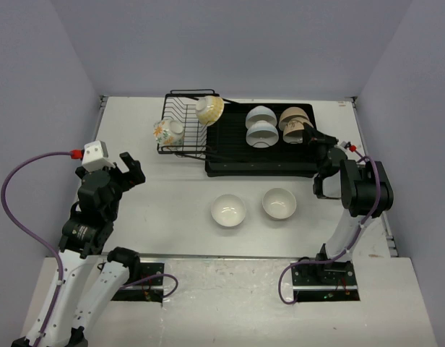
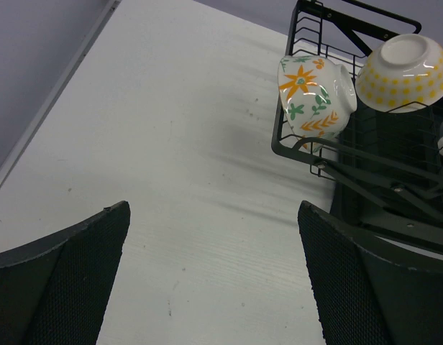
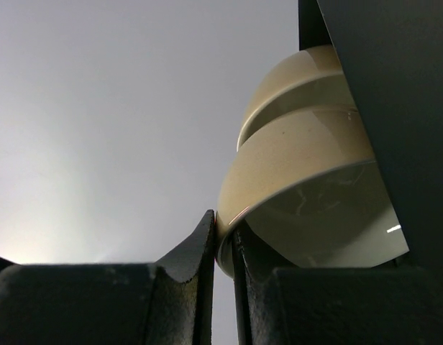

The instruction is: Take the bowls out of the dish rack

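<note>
**Right gripper [image 3: 223, 236] clamped on the rim of a cream ceramic bowl [image 3: 300, 165] in the black plastic drain tray [image 1: 258, 169].**
The left gripper [image 2: 214, 273] hovers spread wide over the white table [image 2: 157, 144], holding nothing. A white orange-flowered bowl [image 2: 311, 93] and a yellow-patterned bowl [image 2: 405, 75] lie tipped in the black wire rack basket [image 1: 180, 108]. Two glossy white bowls [image 1: 260, 116] stand in the tray, and two pale bowls [image 1: 228, 210] sit upright on the table.

You have a white table [image 1: 157, 210] in front of you. At its far side lies the black dish rack [image 1: 258, 171], reaching toward the right edge. Nearer to you, just before the rack, two pale bowls stand upright on the table, a little apart: the left bowl [image 1: 228, 210] and the right bowl [image 1: 279, 203].
</note>
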Action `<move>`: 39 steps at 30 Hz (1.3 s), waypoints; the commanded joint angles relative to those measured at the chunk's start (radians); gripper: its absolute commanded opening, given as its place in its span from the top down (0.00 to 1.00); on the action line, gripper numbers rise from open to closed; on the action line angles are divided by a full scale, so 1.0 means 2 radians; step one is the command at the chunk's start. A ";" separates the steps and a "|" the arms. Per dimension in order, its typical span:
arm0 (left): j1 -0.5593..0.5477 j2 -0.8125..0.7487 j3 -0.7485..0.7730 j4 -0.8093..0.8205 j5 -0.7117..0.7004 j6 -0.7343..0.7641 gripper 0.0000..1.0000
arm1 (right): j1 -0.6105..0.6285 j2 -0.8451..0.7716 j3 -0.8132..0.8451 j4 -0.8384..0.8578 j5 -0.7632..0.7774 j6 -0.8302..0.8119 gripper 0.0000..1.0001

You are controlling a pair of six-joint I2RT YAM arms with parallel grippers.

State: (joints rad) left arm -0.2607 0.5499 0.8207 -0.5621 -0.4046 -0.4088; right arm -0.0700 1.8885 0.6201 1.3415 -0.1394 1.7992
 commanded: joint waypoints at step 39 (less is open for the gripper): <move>0.005 -0.003 -0.002 0.028 0.013 0.014 0.01 | 0.000 -0.055 0.027 0.158 -0.004 0.029 1.00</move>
State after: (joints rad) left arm -0.2596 0.5499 0.8207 -0.5400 -0.3885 -0.4007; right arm -0.0704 1.8164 0.6117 1.2289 -0.1272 1.8629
